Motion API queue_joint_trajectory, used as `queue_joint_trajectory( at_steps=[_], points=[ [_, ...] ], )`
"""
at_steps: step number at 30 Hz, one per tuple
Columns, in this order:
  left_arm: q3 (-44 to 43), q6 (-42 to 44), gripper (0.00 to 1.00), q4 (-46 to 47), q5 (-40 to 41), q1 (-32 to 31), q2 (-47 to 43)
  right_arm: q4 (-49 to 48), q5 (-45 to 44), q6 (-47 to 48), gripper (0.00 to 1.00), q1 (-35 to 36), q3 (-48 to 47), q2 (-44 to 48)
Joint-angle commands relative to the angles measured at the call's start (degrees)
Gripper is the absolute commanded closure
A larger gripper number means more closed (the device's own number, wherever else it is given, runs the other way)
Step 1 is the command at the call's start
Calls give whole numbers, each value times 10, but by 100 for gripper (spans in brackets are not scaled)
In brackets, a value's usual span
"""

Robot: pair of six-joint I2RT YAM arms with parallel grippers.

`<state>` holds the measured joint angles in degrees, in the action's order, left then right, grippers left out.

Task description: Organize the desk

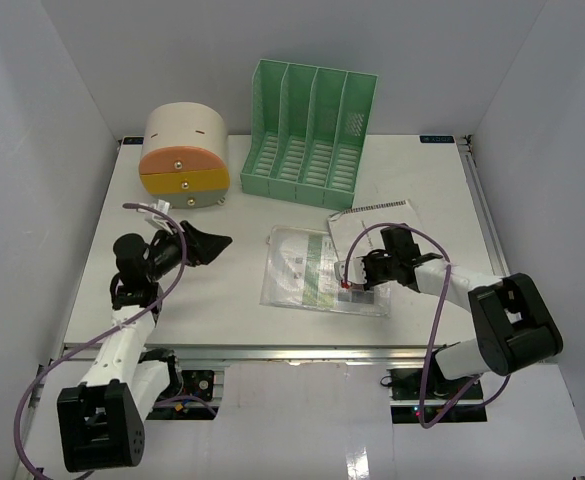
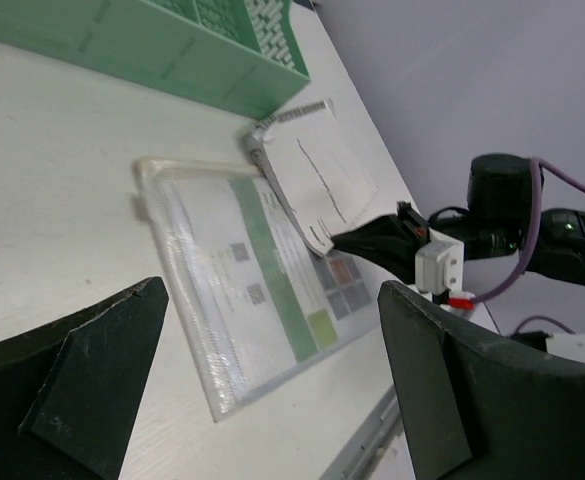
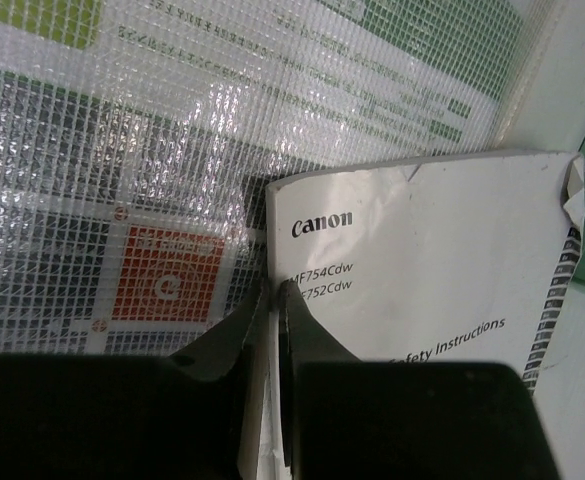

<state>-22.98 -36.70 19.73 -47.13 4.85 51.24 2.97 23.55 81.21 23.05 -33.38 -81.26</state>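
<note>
The white desk [image 1: 222, 300] holds a clear mesh document pouch [image 1: 312, 268] with printed sheets inside, and a white spiral-bound Canon booklet [image 1: 382, 218] lying partly over the pouch's right edge. My right gripper [image 1: 360, 270] is low at the booklet's near-left corner. In the right wrist view its jaws [image 3: 275, 290] are pinched together on the edge of the booklet [image 3: 422, 260], beside the pouch [image 3: 172, 150]. My left gripper [image 1: 212, 243] is open and empty above the desk, left of the pouch. The left wrist view [image 2: 272, 295] looks between its fingers at the pouch [image 2: 242, 290] and the booklet [image 2: 322, 180].
A green slotted file rack [image 1: 312, 135] stands at the back centre and also shows in the left wrist view [image 2: 172, 50]. A cream-and-orange rounded drawer box [image 1: 182, 155] stands at the back left. Metal rails run along the desk's near and right edges.
</note>
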Motion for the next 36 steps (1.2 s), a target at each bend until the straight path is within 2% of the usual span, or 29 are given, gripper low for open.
queue_joint_trajectory(
  at_steps=[1, 5, 8, 13, 19, 26, 29, 30, 33, 36],
  points=[
    [2, -28, 2, 1, 52, -83, -12, 51, 18, -87, 92, 1, 15, 53],
    [22, -67, 2, 24, 119, -141, -8, 51, 22, -116, 92, 1, 11, 89],
    [31, -128, 2, 64, 186, -200, 19, 56, 24, -140, 92, 1, 3, 122],
    [-3, -202, 2, 99, 303, -301, 124, 78, 54, -165, 92, 1, -14, 165],
    [-136, -332, 3, 59, 385, -403, 329, 79, 73, -183, 92, 1, -6, 189],
    [-328, -385, 6, 34, 401, -469, 515, 69, 80, -188, 92, 1, 10, 207],
    [-377, -405, 15, 9, 402, -482, 561, 64, 85, -195, 92, 1, 14, 214],
    [-387, -408, 23, 6, 399, -485, 576, 62, 86, -197, 92, 1, 16, 218],
    [-414, -418, 35, -1, 385, -491, 608, 56, 91, -203, 92, 1, 22, 223],
    [-433, -419, 41, -6, 370, -497, 624, 48, 95, -206, 92, 1, 28, 225]
  ],
)
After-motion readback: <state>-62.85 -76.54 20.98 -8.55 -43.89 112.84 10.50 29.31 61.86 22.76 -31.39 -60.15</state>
